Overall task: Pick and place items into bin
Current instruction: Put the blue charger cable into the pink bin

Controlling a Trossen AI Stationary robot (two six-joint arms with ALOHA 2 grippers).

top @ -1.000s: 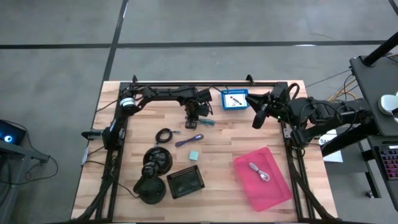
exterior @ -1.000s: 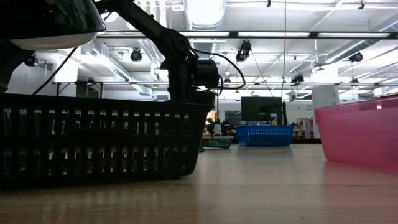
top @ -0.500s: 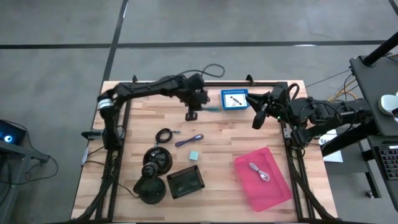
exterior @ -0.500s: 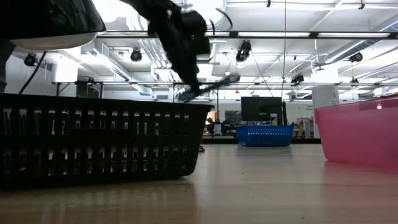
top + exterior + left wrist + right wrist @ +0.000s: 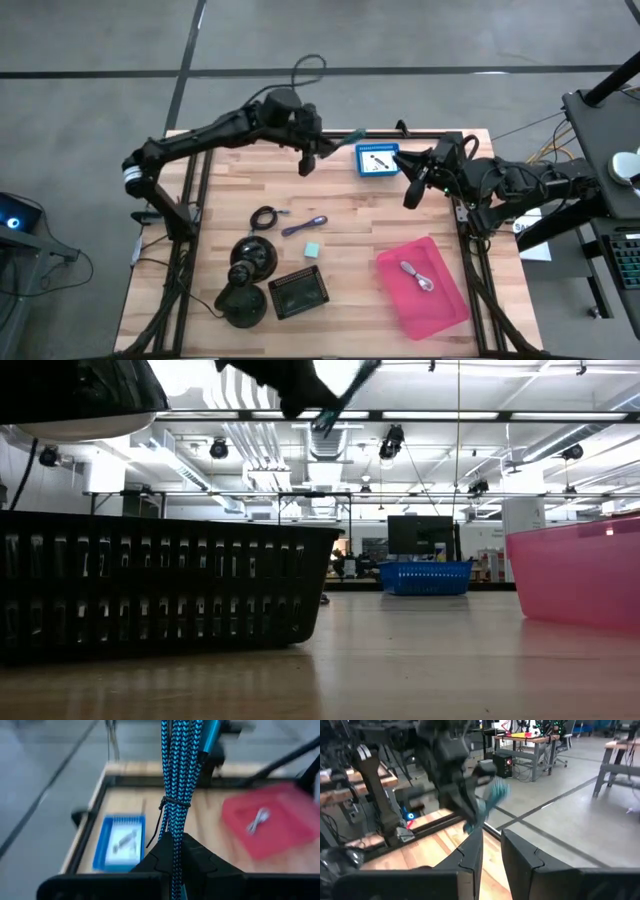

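My left gripper (image 5: 322,146) hangs high over the table's far middle, shut on a bundle of blue braided cable (image 5: 176,780) (image 5: 346,135) that sticks out past its fingers. The low view shows the gripper and cable near the top edge (image 5: 343,388). On the boards lie a coiled black cable (image 5: 264,217), a purple pen (image 5: 305,225) and a pale teal cube (image 5: 313,248). My right gripper (image 5: 411,196) waits above the far right, its fingers (image 5: 470,851) a little apart with nothing between them. My left gripper pinches the several strands of the cable bundle (image 5: 175,851) between its two fingers, below the thin tie around the strands (image 5: 175,802). The fingers lie along the bundle, which runs on past the fingertips. The bundle is lifted clear of the table.
A small blue bin (image 5: 378,160) with a white item stands at the far edge, and a red bin (image 5: 440,300) holding a white cord sits near right. A black basket (image 5: 298,292) and two black domed objects (image 5: 253,258) (image 5: 240,300) stand near left.
My left gripper has risen well above the table with the blue cable bundle, shifting toward the far edge and tipping from pointing down to a slant. The bundle, which was low over the boards, now hangs high and clear.
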